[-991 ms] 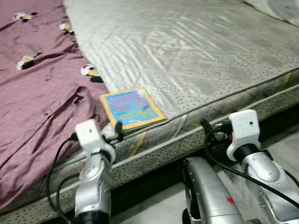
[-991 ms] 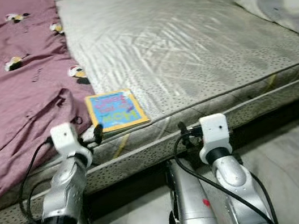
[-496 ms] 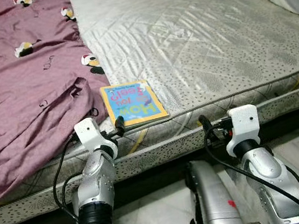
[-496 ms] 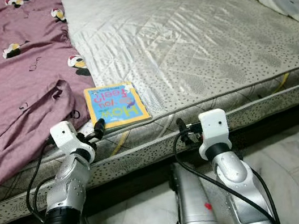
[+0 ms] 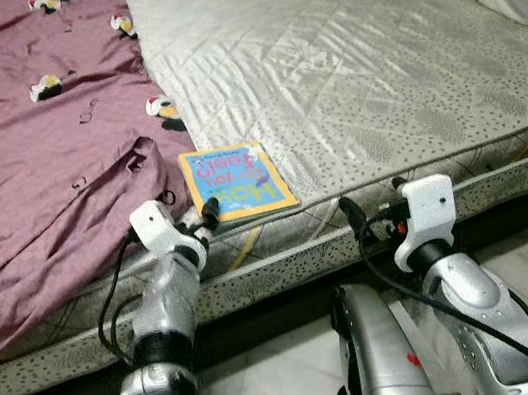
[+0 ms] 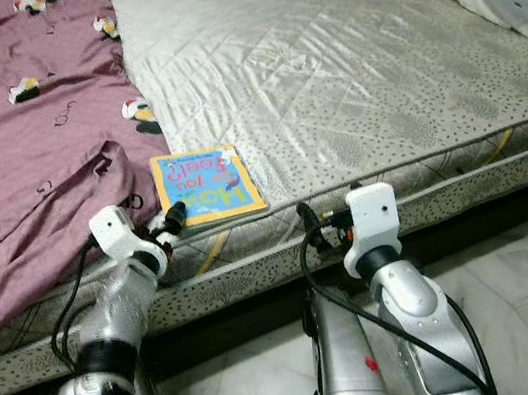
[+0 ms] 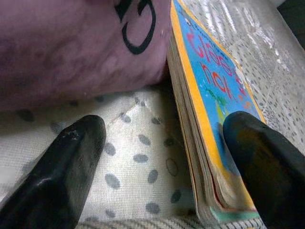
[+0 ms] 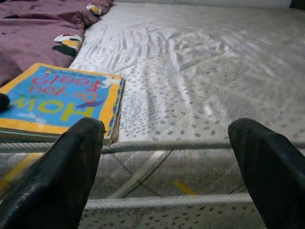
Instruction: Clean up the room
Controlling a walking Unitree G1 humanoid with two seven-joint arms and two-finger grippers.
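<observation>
We see the left gripper, fingers spread, straddling the near corner of the blue yellow-bordered board book on the grey mattress; right gripper likewise spread.

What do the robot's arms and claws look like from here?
Both arms are silver metal with white blocks at the wrists and loose black cables. The left claw and right claw each have two thick, rounded black fingers. A small red mark shows on the body.

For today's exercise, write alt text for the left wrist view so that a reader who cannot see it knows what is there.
The left gripper, open, straddles the corner of a blue and yellow board book lying on a dotted mattress, one finger over the cover and one on the mattress. A purple blanket lies against the book's left side.
</observation>
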